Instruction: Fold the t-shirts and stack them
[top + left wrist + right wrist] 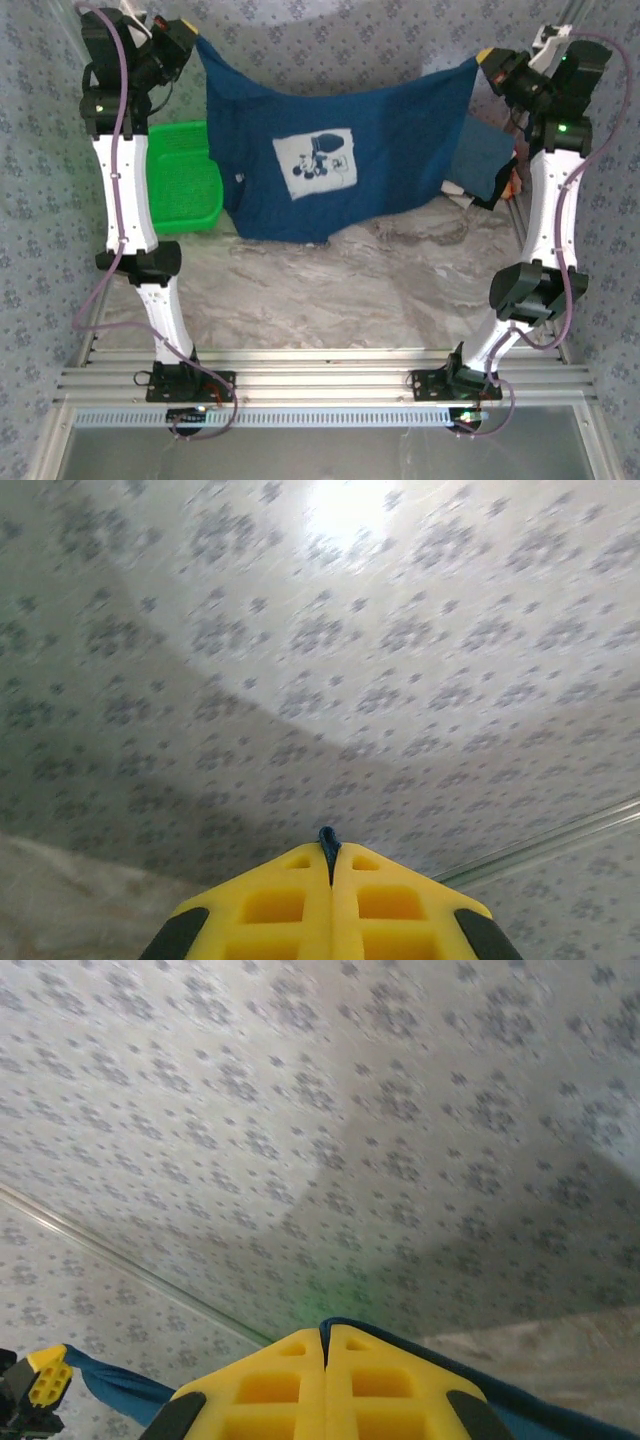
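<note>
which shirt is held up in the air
The dark navy shirt with the pale print, pinched by both arms' jaws; the teal shirt lies heaped at the right.

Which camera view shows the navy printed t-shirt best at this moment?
Top external: the navy t-shirt hangs spread between the left end effector and right end effector, print facing the camera. The left wrist view gives a blue sliver pinched between its yellow fingers; the right wrist view, a blue edge behind its fingers.
</note>
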